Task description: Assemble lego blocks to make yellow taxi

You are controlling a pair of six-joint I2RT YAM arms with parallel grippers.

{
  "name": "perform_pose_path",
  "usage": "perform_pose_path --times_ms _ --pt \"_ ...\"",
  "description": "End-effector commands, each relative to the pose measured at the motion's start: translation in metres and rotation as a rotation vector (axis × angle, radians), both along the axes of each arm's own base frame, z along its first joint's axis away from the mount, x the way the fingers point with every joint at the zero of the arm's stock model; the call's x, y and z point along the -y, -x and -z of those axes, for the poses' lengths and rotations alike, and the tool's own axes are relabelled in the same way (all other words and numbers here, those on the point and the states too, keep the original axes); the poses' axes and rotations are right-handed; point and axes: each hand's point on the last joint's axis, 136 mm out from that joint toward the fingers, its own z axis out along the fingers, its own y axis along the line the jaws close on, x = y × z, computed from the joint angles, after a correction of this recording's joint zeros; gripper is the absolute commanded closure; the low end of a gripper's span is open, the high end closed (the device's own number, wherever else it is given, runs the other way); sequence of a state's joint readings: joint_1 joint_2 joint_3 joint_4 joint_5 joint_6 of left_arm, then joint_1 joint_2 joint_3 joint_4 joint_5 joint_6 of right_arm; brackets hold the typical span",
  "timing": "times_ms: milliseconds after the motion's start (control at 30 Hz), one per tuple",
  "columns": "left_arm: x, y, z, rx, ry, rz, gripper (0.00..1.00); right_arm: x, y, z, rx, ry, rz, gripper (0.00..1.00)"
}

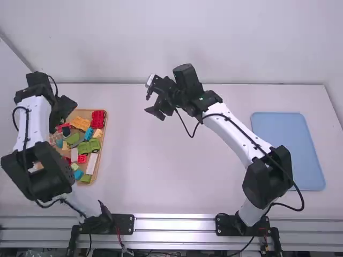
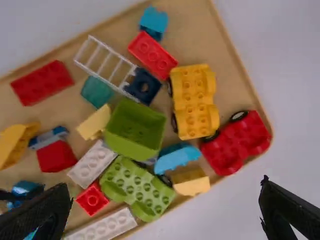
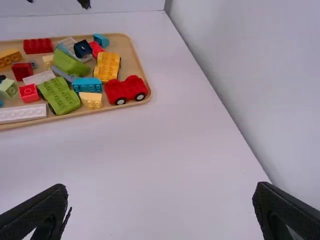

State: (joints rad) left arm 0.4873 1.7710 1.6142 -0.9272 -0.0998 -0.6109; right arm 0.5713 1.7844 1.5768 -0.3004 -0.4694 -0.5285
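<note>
My left gripper (image 1: 63, 110) hangs above the back of the wooden tray at the left; in the left wrist view the gripper (image 2: 167, 212) stands open with nothing between its fingers. A yellow wheeled car base (image 2: 194, 102) lies in the tray among other blocks, beside a red car base (image 2: 236, 141). A pale yellow block (image 2: 191, 182) sits by the tray's edge, and an orange-yellow piece (image 2: 17, 143) lies farther along. My right gripper (image 1: 153, 101) is over the back middle of the table; in the right wrist view the gripper (image 3: 160, 210) is open and holds nothing.
The wooden tray (image 1: 101, 152) holds several more blocks: a green car base (image 2: 137, 189), a green hollow block (image 2: 135, 127), a teal block (image 2: 177, 156), white and red bricks. A blue board (image 1: 288, 150) lies on the table at the right. A wall stands behind the table.
</note>
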Motion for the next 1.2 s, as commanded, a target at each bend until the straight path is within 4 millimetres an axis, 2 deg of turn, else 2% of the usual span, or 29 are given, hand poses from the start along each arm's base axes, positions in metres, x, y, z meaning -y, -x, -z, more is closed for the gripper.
perform_pose_path --times_ms 0,100,200,233,367,567,800,1000,1167 --pt "-0.001 -0.014 0.009 -0.022 0.035 -0.023 0.01 0.001 0.0 0.001 -0.011 -0.004 0.005 0.02" --pt "-0.003 -0.023 0.023 -0.061 0.067 -0.027 0.01 -0.001 0.001 0.001 -0.011 -0.003 0.001 0.02" --pt "0.001 -0.042 0.05 -0.112 0.104 0.013 0.0 -0.001 0.001 0.001 -0.01 -0.003 0.002 0.01" --pt "0.001 -0.043 0.053 -0.117 0.105 0.014 0.0 -0.001 0.001 0.001 -0.01 -0.003 0.002 0.01" --pt "0.005 -0.061 0.086 -0.132 0.127 0.015 0.12 -0.001 0.001 0.0 -0.007 -0.005 0.0 0.01" --pt "0.013 -0.072 0.118 -0.163 0.136 0.038 0.12 -0.002 0.002 0.002 -0.012 -0.001 -0.001 0.01" --pt "0.004 -0.061 0.131 -0.221 0.093 -0.074 0.13 -0.001 0.004 0.004 -0.024 0.008 -0.002 0.01" --pt "0.006 -0.063 0.139 -0.207 0.102 -0.081 0.14 0.0 0.004 0.005 -0.029 0.01 -0.001 0.01" --pt "0.004 -0.06 0.154 -0.187 0.128 -0.11 0.14 0.001 0.006 0.008 -0.038 0.019 -0.002 0.02"
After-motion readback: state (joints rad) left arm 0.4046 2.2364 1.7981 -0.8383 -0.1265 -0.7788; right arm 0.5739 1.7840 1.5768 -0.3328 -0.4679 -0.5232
